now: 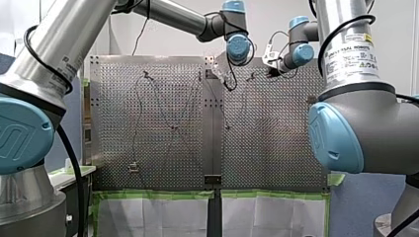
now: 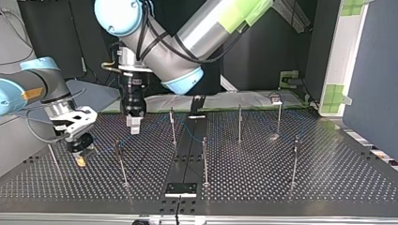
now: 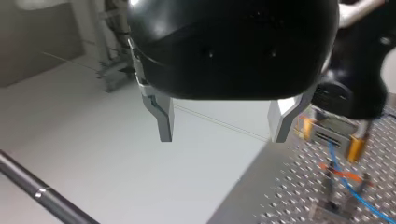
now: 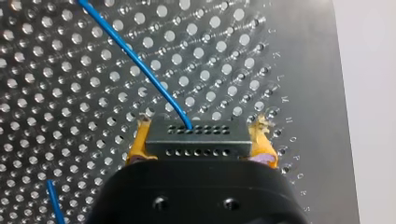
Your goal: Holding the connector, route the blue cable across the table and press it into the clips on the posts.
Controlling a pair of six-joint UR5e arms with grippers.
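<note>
The front view looks from behind my shoulders over the desk [image 1: 276,158]. The top view faces me, low, from across it. Wrist views sit close behind my left pincer [image 3: 223,137] and my right pincer [image 4: 201,144], sharing that desk.

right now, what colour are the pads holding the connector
Yellow pads, either side of the connector; the right wrist view shows them best.

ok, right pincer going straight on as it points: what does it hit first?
Likely the perforated table, with the connector that my right pincer holds touching first; the gap is unclear.
</note>
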